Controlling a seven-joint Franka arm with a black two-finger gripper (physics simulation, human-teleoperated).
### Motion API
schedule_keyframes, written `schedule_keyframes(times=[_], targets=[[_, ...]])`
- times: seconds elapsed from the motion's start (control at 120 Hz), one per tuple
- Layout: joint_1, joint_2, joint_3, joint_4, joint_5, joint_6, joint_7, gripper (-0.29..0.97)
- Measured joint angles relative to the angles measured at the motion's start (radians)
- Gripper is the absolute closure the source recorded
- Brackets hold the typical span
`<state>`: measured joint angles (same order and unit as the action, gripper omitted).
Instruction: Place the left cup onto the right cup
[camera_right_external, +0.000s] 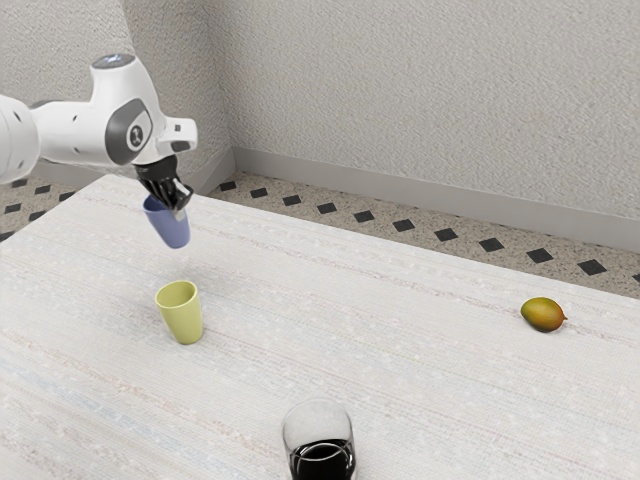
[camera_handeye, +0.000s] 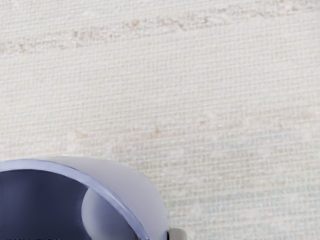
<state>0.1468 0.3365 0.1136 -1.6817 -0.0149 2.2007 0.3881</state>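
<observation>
Hanging tilted near and higher than the yellow-green cup, the blue cup is clamped at its rim wall by the narrowly parted gripper and is judged light, stiff and slippery.

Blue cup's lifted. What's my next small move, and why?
Probably carry the blue cup across until it's over the yellow cup before lowering: the gripper holds it clear of the table, and the wrist view has bare table under it.
</observation>
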Motion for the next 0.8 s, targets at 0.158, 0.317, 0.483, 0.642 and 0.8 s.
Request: schedule_keyframes(times=[0.158, 0.317, 0.483, 0.642, 0.8], targets=[[-0.002, -0.065, -0.068, -0.051, 0.041, -0.020, -0.036, 0.78], [-0.003, -0.171, -0.126, -0.171, 0.094, -0.036, -0.100, 0.79], [-0.003, -0.239, -0.158, -0.246, 0.124, -0.066, -0.181, 0.79], [-0.006, -0.280, -0.167, -0.283, 0.144, -0.104, -0.260, 0.79], [-0.004, -0.313, -0.168, -0.334, 0.153, -0.124, -0.339, 0.78]])
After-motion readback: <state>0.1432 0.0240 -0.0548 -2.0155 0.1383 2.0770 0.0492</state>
